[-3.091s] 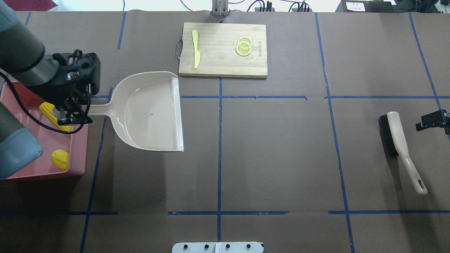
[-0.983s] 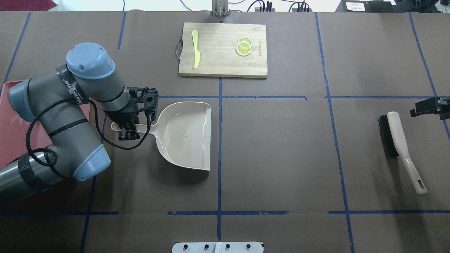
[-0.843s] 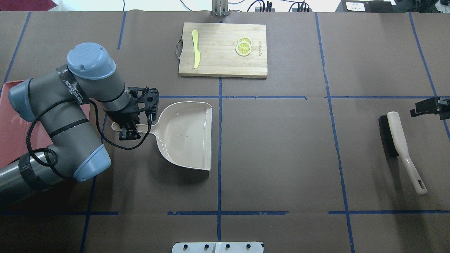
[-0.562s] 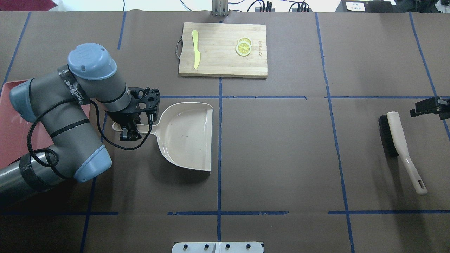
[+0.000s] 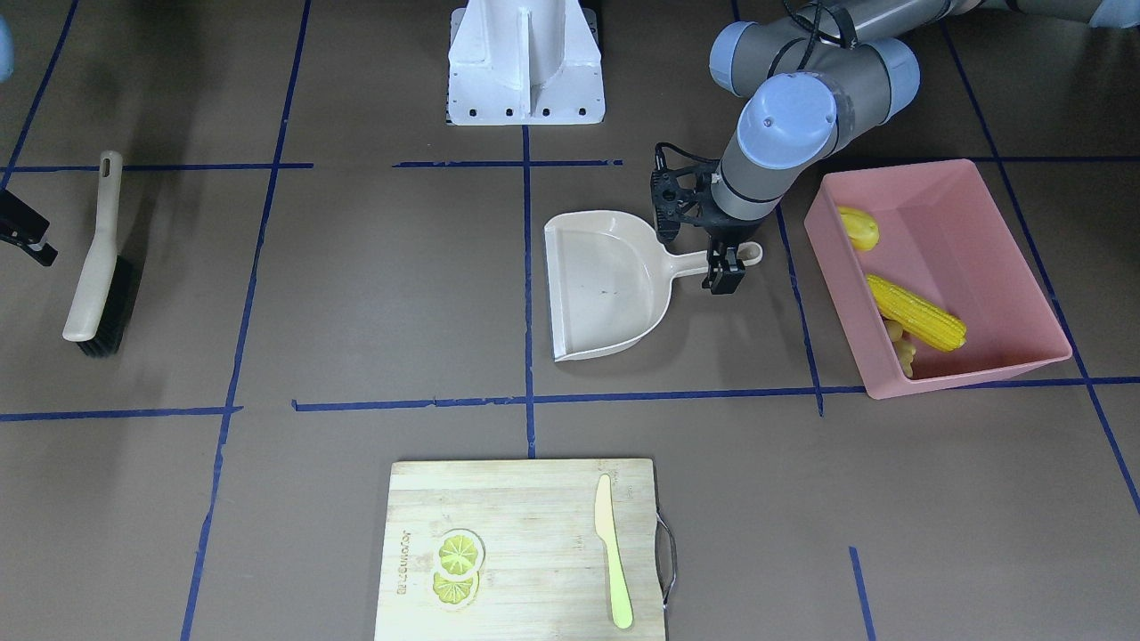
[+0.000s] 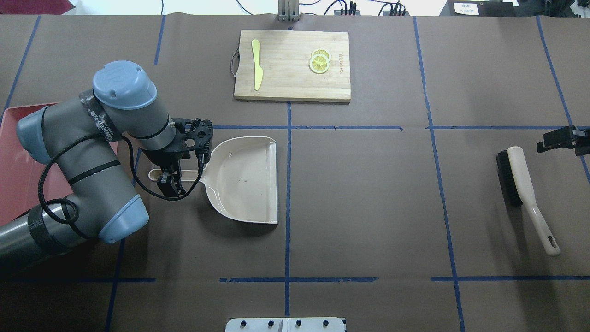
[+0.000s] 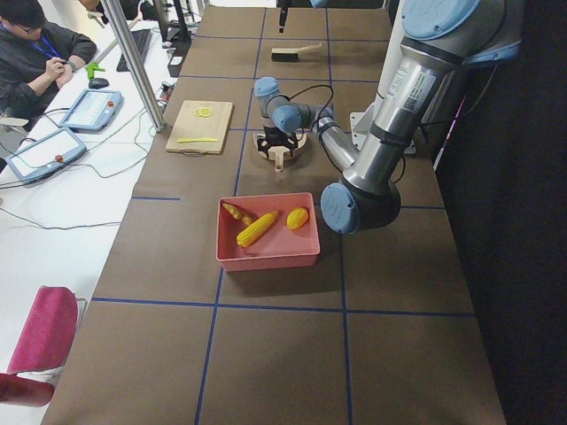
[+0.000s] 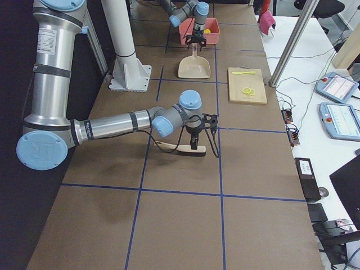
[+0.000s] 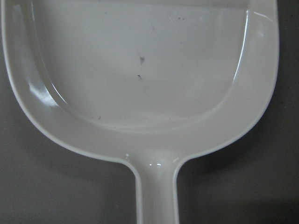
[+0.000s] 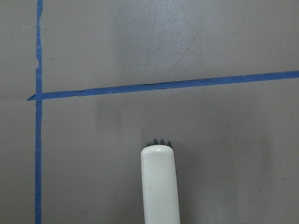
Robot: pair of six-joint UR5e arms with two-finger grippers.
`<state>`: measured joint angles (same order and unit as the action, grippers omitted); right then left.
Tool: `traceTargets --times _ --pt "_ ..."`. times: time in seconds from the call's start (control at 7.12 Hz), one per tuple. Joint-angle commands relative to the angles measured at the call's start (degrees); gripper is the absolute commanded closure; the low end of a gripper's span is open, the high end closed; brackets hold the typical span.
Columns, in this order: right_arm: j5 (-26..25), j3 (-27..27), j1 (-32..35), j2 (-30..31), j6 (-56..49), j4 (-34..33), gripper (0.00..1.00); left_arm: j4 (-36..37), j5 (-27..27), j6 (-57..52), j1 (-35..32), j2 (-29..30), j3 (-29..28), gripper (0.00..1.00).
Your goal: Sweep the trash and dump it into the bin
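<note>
The pink bin (image 5: 997,223) stands at the table's left end and holds the corn cob (image 5: 917,313), the yellow potato-like piece (image 5: 858,228) and the ginger root (image 5: 901,349). In the overhead view my left arm hides most of the bin (image 6: 11,152). My left gripper (image 6: 168,180) is open over the handle of the empty beige dustpan (image 6: 244,180), which lies flat on the table. The left wrist view shows the empty dustpan (image 9: 140,70). My right gripper (image 6: 548,143) is open and empty, just beyond the head of the brush (image 6: 521,184).
A wooden cutting board (image 6: 292,85) at the far middle carries a yellow-green knife (image 6: 256,64) and lemon slices (image 6: 319,61). The white robot base (image 5: 525,62) stands at the near edge. An operator sits beside the table's far side.
The left arm carried the dustpan from the bin's side to the table's middle left. In the last second it shifted the dustpan slightly toward the robot and squared it. The right gripper barely moved.
</note>
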<state>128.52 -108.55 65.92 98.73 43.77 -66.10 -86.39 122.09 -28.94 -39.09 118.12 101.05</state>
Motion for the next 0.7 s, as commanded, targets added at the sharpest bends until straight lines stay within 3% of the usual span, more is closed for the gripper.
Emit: traceTargets --times 0.0,0.28,0.56 --pt "-0.02 -0.08 0.00 -0.03 0.00 0.00 0.00 0.17 0.08 3.52 -0.81 0.18 0.90 0.00" --pt "-0.02 -0.25 1.13 -0.03 0.00 0.00 0.00 0.25 0.61 4.76 -5.36 0.00 1.86 0.00" --pt "0.94 0.09 4.55 -1.51 -0.96 -0.96 0.00 0.52 -0.09 7.13 -15.35 -4.27 2.22 0.00"
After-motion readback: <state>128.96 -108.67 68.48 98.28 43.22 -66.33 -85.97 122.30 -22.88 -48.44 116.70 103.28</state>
